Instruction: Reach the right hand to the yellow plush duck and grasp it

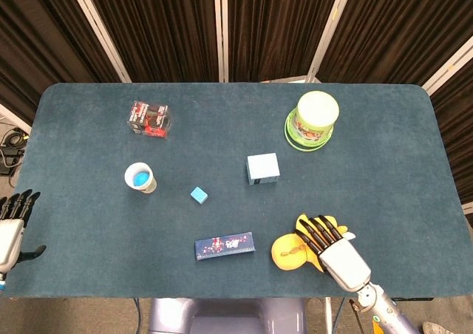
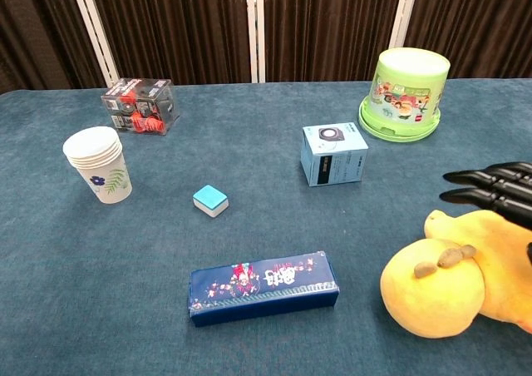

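The yellow plush duck [image 1: 290,248] lies near the table's front edge, right of centre; in the chest view the yellow plush duck [image 2: 440,286] fills the lower right corner. My right hand [image 1: 334,253] hovers over the duck's body with its fingers stretched out and apart, holding nothing. In the chest view the right hand's dark fingertips [image 2: 478,186] reach in from the right edge just above the duck. My left hand [image 1: 11,227] is open at the table's left front edge, far from the duck.
A dark blue flat box [image 1: 225,244] lies just left of the duck. A light blue box [image 1: 262,169], a small blue block [image 1: 198,195], paper cups [image 1: 140,178], a red and black pack [image 1: 149,118] and a green tub [image 1: 312,120] stand farther back.
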